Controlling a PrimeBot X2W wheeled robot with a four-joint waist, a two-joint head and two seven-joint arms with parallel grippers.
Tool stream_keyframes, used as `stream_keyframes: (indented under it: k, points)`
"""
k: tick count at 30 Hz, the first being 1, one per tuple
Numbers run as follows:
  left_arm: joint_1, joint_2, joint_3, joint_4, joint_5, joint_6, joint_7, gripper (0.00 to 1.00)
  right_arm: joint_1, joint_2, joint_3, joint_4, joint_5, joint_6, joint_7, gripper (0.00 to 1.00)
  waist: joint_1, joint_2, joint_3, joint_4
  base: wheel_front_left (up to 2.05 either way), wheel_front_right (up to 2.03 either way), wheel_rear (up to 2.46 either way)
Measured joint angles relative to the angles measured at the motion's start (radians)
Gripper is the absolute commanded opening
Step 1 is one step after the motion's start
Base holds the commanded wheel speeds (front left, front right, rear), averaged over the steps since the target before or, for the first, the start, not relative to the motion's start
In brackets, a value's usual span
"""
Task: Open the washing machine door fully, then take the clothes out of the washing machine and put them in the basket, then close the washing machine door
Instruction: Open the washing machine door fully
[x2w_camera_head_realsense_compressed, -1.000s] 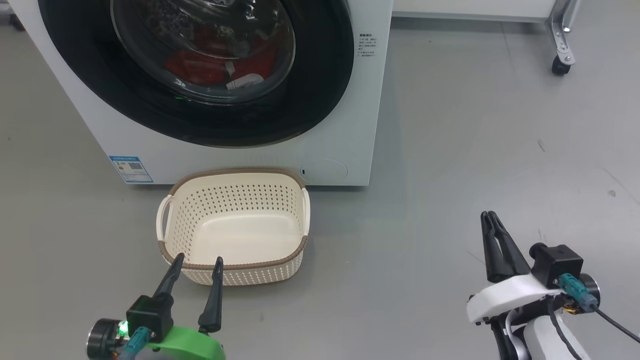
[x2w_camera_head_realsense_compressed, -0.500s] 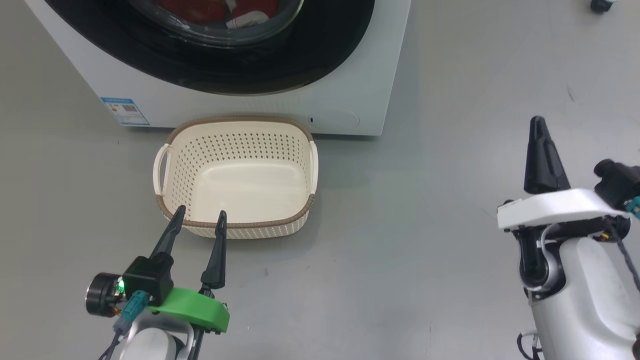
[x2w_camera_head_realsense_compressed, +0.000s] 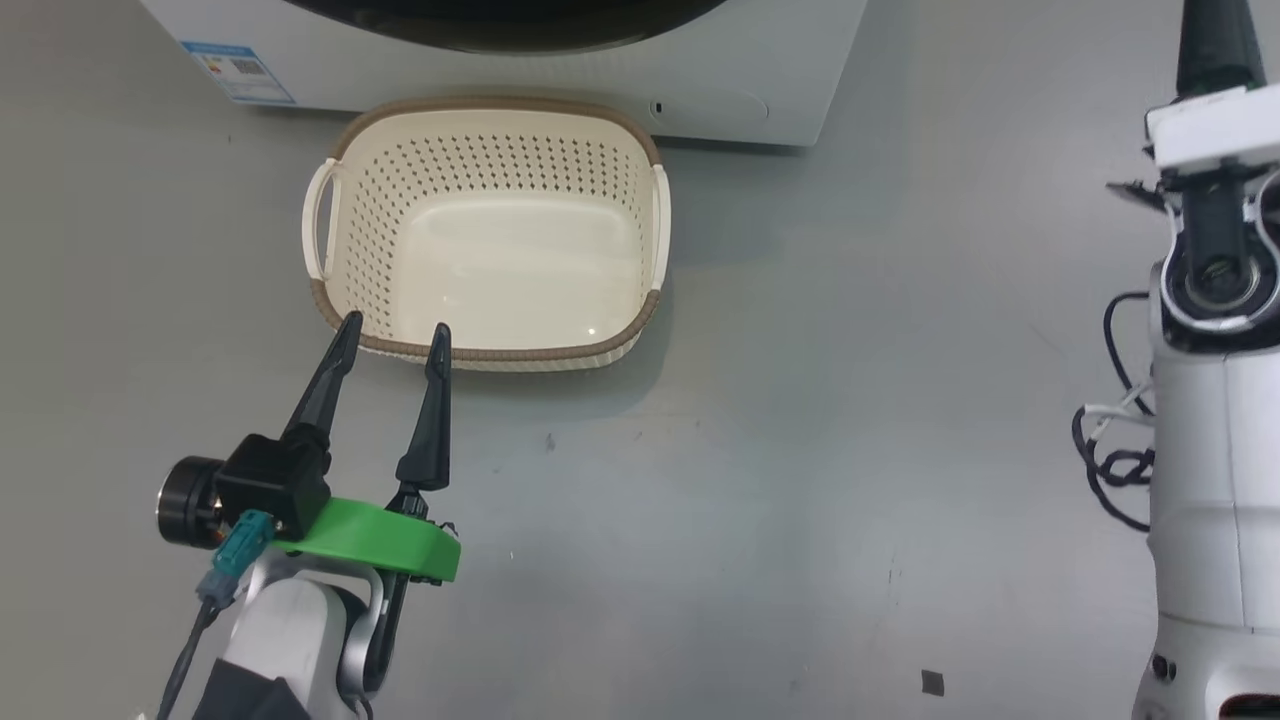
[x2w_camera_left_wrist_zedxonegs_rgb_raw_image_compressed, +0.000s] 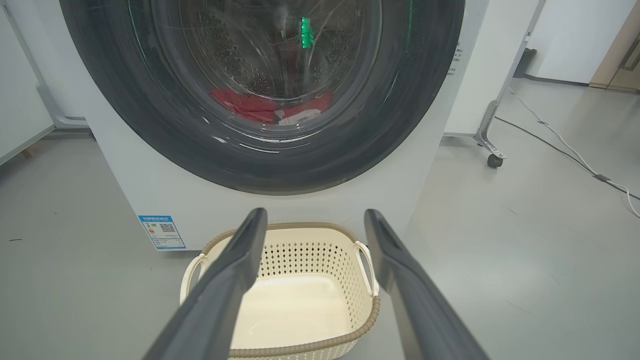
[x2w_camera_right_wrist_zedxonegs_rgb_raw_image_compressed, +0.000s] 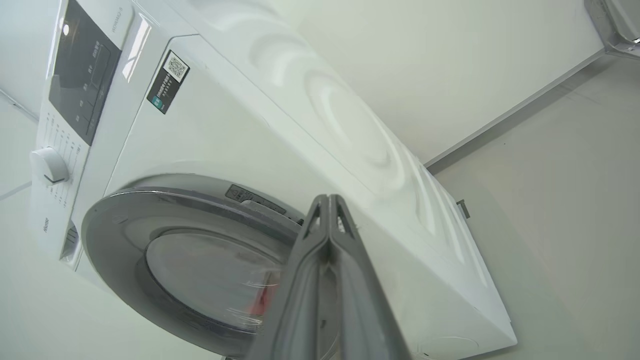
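Our right arm has swung up from its low spot a second ago, and our head has tipped down, so the whole head view has slid while the things themselves lie where they were. The right fingers (x2w_camera_right_wrist_zedxonegs_rgb_raw_image_compressed: 327, 200) have snapped shut, pressed flat together with nothing between them, and they point up at the washing machine door (x2w_camera_left_wrist_zedxonegs_rgb_raw_image_compressed: 125, 125), which lies just past their tips and looks closed against the washing machine (x2w_camera_head_realsense_compressed: 760, 60). The left fingers (x2w_camera_head_realsense_compressed: 432, 400) are spread as wide as they go, holding nothing, and the basket (x2w_camera_head_realsense_compressed: 490, 102) sits on the floor (x2w_camera_head_realsense_compressed: 850, 400) right beyond their tips, its near rim almost under them. Straight ahead of and above those left fingers, behind the glass, we spot the clothes (x2w_camera_left_wrist_zedxonegs_rgb_raw_image_compressed: 245, 105), red in the bottom of the drum. So we're on step one, we reckon: getting that door open, with nothing unloaded yet. Next up, the right fingers need to find the door's edge or handle recess, which we can't pick out clearly, hook in and pull it wide, clear of the basket.
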Motion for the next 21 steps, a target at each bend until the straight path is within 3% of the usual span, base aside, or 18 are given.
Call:
stream_keyframes:
  k: [11, 21]
  points:
    - [-0.082, -0.005, -0.014, -0.019, -0.017, -0.003, 0.000, 1.00, -0.270, -0.008, -0.032, 0.040, 0.133, -0.086, 0.183, 0.00, 0.0001, 0.0000, 0.139, 0.051, 0.00, 0.00, 0.00]
    - [-0.115, -0.008, -0.027, -0.013, -0.035, -0.004, 0.000, 1.00, -0.425, -0.044, -0.032, 0.114, 0.218, -0.126, 0.344, 0.00, 0.0001, 0.0000, 0.219, 0.119, 0.00, 0.00, 0.00]
